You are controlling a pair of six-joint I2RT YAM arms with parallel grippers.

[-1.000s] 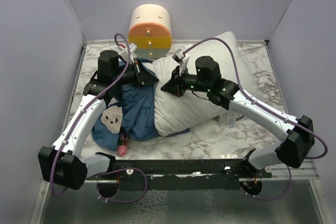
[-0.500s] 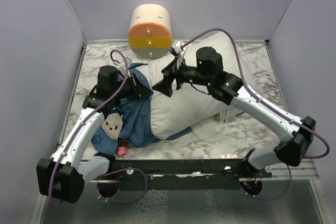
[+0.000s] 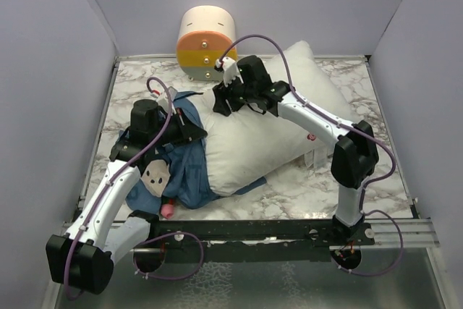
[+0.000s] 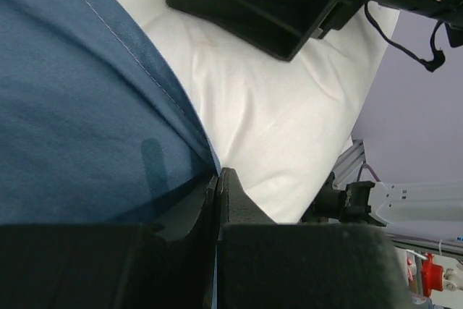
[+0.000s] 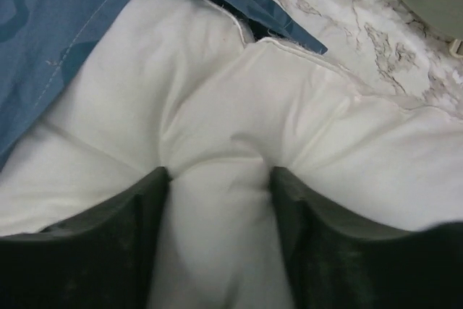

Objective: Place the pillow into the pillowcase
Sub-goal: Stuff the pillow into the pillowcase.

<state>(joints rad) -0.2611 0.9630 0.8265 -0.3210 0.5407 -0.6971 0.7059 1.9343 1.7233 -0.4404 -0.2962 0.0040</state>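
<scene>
— Moved since before? Right gripper (image 3: 219, 100) up to pillow (image 3: 268, 135) corner by pillowcase (image 3: 181, 161) mouth, jaws spread, straddling a fold.
— Left gripper (image 4: 217, 179)? Pinched on hem. Next: squeeze, push inward.

A cream cylinder (image 3: 207, 43) with orange and yellow bands on its round end face lies on its side at the far edge of the marble table (image 3: 362, 113), left of the middle, its banded face turned toward the near edge. A small pink and red thing (image 3: 168, 206) lies near the near left corner; what it is cannot be told. Lavender walls (image 3: 51, 70) enclose the table.
</scene>
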